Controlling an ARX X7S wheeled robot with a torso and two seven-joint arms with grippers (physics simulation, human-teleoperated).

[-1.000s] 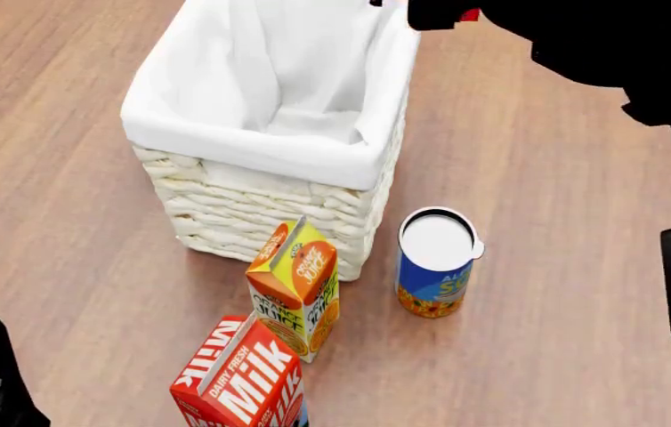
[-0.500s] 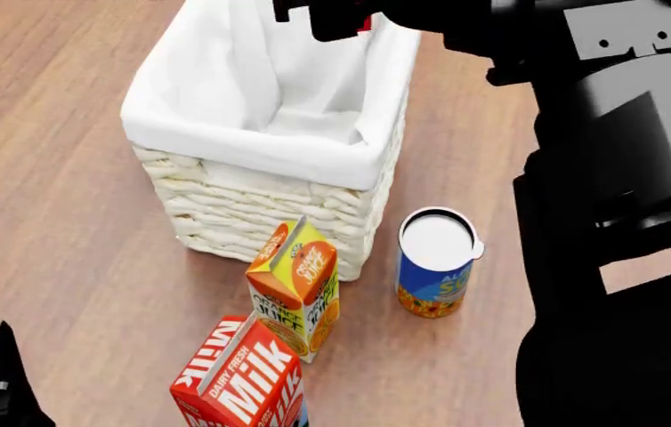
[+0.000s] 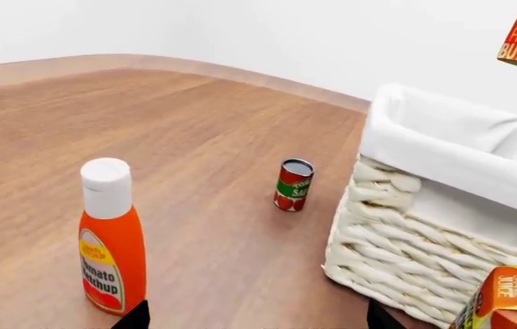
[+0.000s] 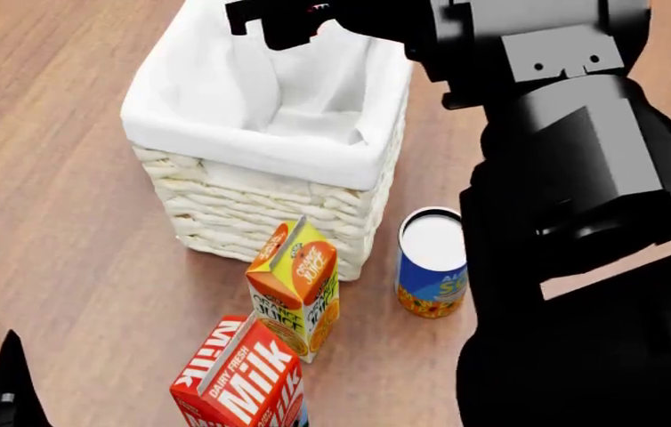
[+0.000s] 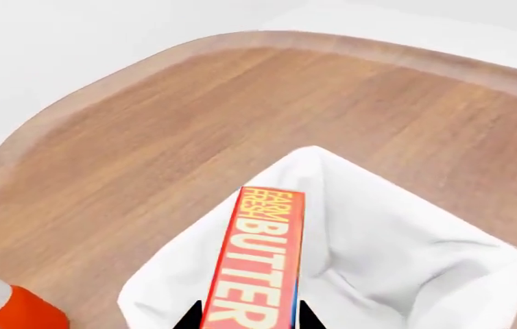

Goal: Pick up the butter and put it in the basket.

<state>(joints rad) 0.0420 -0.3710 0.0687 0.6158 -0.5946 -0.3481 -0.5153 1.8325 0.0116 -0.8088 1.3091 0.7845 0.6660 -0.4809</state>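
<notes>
On the wooden counter (image 4: 62, 222) stands the basket (image 4: 267, 191). The right hand (image 5: 245, 319) pinches the butter (image 5: 258, 264) above the basket's opening, its long axis pointing straight out from the fingers. The left hand (image 4: 4, 391) barely shows; it is open and empty.

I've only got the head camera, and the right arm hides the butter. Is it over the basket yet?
Observer: Yes. In the right wrist view the butter sits between the right fingers, directly above the basket lining.
Operator: Is it touching the rim?
Observer: No. The left wrist view shows it hanging in the air, clear above the rim.
Operator: Anything beyond the basket I can't see?
Observer: A small red-and-green can stands on the wood beside it, not touching.
</notes>
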